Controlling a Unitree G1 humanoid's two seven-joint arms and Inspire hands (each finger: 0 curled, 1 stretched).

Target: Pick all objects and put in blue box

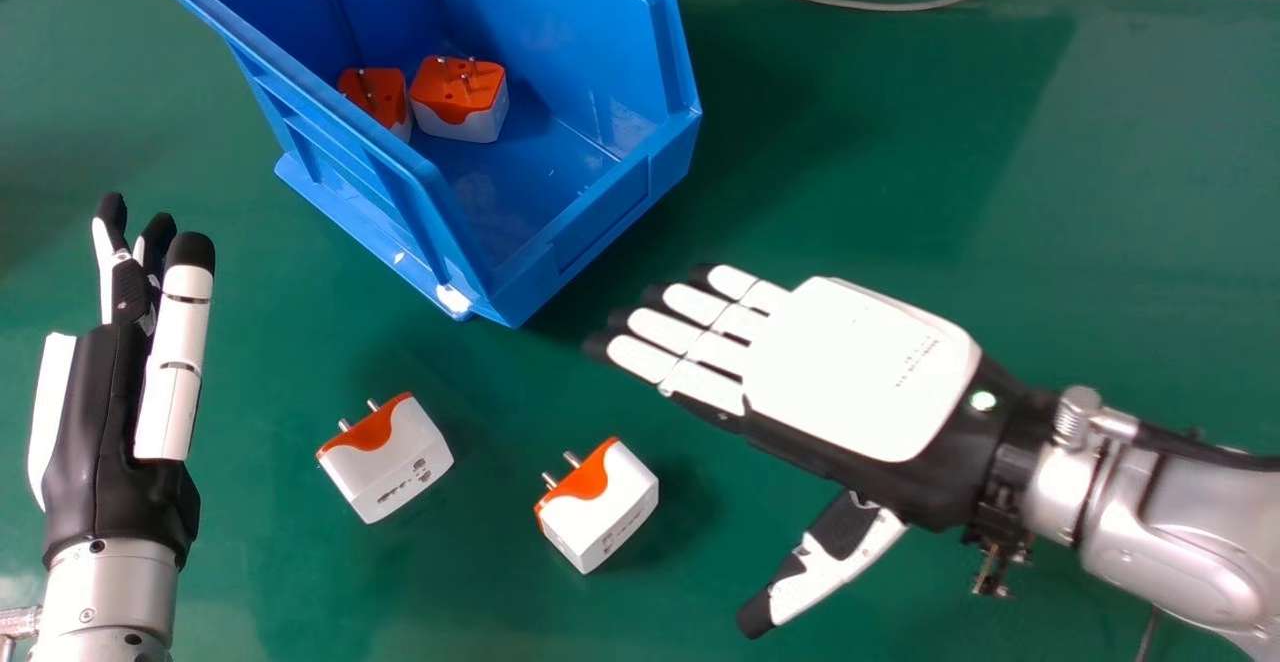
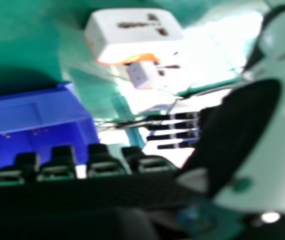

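A robot's right hand, its fingers straight and thumb spread well apart from them, holds nothing above the green desk. At the view's left, the left hand stands with its fingers extended, empty.

Between them lie two white-and-orange plug adapters, the nearer adapter beside the right hand's thumb side, the second adapter a little farther left. If the right hand sweeps in too low, its thumb could shove the nearer adapter into its neighbor. Metal pins jut from the orange face of each; a grip landing on those instead of the smooth sides would likely be crooked, letting the block twist or slip free.

Beyond, the blue box sits at an angle, its near corner pointing toward the adapters. Straight fingertips coming in low could strike its front wall and nudge it; a release short of the rim would leave a block outside. Two more adapters, one beside the other, rest inside, where a high drop might jostle them.
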